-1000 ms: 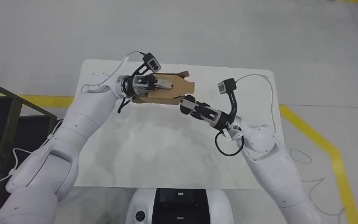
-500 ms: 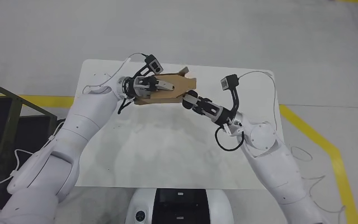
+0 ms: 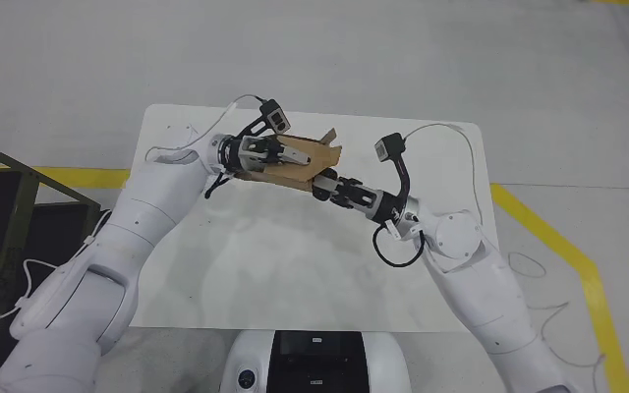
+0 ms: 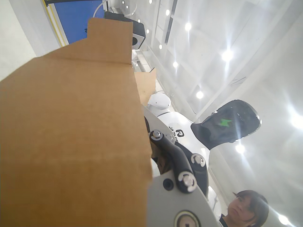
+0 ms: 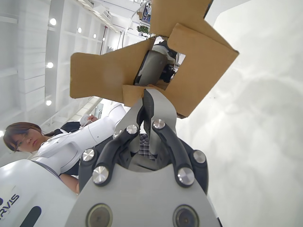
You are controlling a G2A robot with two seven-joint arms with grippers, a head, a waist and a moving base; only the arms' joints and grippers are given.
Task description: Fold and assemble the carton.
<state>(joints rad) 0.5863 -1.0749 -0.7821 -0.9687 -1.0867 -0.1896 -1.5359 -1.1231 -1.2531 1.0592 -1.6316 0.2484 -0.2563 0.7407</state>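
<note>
The carton (image 3: 316, 157), partly opened with its flaps splayed, is held above the far part of the table (image 3: 295, 285), with the left gripper (image 3: 293, 153) clamped on its top panel and the right gripper (image 5: 146, 95), fingers pressed together, touching a lower end flap.

The carton (image 3: 313, 160), plain brown corrugated cardboard, is being held over the far part of the table (image 3: 246, 265), lying on its side and tilting slightly, its walls partly opened into a tube. The end facing the right gripper (image 5: 144, 95) is standing open, its flaps splaying outward in different directions, one large flap folding partway across the opening. The left gripper (image 3: 278, 154) is clamping a wall at the opposite end, one finger showing inside the tube, while the right gripper is pinching the edge of the small flap nearest it.
</note>
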